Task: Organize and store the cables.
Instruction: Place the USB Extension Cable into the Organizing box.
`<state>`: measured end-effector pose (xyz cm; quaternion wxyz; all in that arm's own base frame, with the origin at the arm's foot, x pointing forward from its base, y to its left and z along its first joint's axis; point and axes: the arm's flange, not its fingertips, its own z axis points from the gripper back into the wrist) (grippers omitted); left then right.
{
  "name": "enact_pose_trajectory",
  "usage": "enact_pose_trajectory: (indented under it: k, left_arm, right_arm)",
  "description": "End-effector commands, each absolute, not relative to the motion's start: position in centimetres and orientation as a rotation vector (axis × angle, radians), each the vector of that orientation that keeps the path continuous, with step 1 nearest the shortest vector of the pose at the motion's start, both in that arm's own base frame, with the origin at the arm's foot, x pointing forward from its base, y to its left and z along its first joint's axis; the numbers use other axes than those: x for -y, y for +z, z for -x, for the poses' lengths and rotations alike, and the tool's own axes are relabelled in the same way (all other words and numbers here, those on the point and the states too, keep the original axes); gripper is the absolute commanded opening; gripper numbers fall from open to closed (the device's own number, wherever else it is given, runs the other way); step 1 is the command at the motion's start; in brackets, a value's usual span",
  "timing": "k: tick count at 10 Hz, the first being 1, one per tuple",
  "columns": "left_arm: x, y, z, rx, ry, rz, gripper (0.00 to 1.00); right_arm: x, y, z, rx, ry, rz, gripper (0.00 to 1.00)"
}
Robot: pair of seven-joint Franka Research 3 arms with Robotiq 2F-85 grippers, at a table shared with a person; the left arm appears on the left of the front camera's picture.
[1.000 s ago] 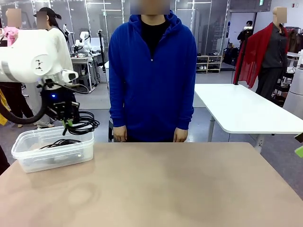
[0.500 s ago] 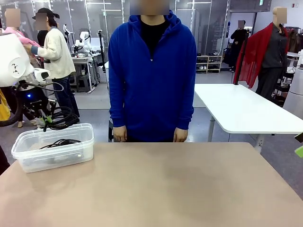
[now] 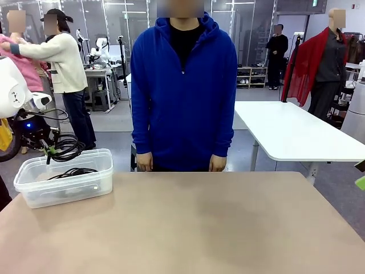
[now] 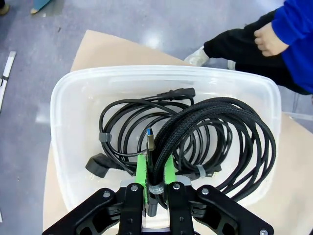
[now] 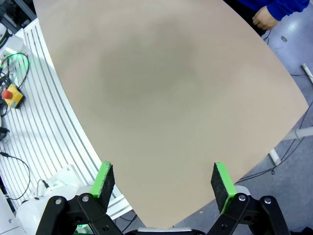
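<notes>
My left gripper [image 4: 155,169] is shut on a thick braided black cable [image 4: 222,139] wound in a coil, with a small plug standing up between the green pads [image 4: 141,171]. The coil hangs just above a clear plastic bin [image 4: 73,93]. A thinner black cable [image 4: 124,129] lies coiled in the bin, a mains plug at its end. From the front, the left gripper [image 3: 51,152] holds the coil [image 3: 67,148] over the bin's [image 3: 63,185] back edge at the table's far left. My right gripper [image 5: 164,181] hangs open over bare tabletop, nothing between its fingers.
A person in a blue hoodie [image 3: 183,91] stands at the far side of the table [image 3: 199,228], hands down at the edge. One hand [image 4: 269,39] shows past the bin in the left wrist view. The table's edge [image 5: 73,112] runs beside my right gripper.
My left arm has swung left and lowered, carrying the braided coil from the bin's right end to just above its back left. The right gripper has not moved.
</notes>
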<state>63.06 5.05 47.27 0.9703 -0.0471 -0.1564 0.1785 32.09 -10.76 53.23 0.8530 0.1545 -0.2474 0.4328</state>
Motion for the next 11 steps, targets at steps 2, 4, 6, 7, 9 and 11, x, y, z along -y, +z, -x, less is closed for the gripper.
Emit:
enact_pose_trajectory:
  k: [2, 4, 6, 7, 9, 11]
  left_arm:
    - [-5.1, 45.0, -63.5, 0.313, 0.425, 0.096, 0.16]
    - [-4.7, 42.9, -63.3, 0.277, 0.436, 0.069, 0.16]
    - [-4.4, 41.5, -63.0, 0.253, 0.437, 0.059, 0.16]
    - [-4.4, 41.1, -62.7, 0.246, 0.438, 0.052, 0.16]
    - [-4.6, 40.7, -62.4, 0.243, 0.448, 0.053, 0.32]
    - [-4.6, 40.7, -62.4, 0.249, 0.454, 0.046, 0.58]
  right_arm:
    - [10.6, 53.2, -32.2, 0.526, 0.911, -0.330, 1.00]
    - [10.6, 53.2, -32.2, 0.526, 0.911, -0.330, 1.00]
    - [10.6, 53.2, -32.2, 0.526, 0.911, -0.330, 1.00]
    - [10.6, 53.2, -32.2, 0.526, 0.911, -0.330, 1.00]
    - [10.6, 53.2, -32.2, 0.526, 0.911, -0.330, 1.00]
    - [10.6, 53.2, -32.2, 0.526, 0.911, -0.330, 1.00]
